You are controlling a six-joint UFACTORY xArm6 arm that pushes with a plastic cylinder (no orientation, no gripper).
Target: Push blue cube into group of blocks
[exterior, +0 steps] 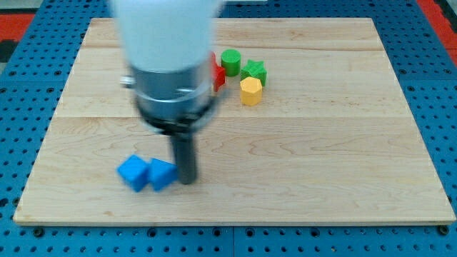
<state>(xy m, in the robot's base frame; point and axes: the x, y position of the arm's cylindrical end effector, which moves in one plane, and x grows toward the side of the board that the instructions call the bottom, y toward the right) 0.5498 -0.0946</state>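
A blue cube lies near the board's bottom left. A second blue block, wedge-like, touches its right side. My tip stands just right of that second blue block, touching or nearly touching it. The group of blocks sits at the view's top centre: a red block partly hidden behind the arm, a green cylinder, a green star-like block and a yellow hexagonal block.
The wooden board lies on a blue pegboard table. The arm's white and grey body hides the board's upper left-centre part.
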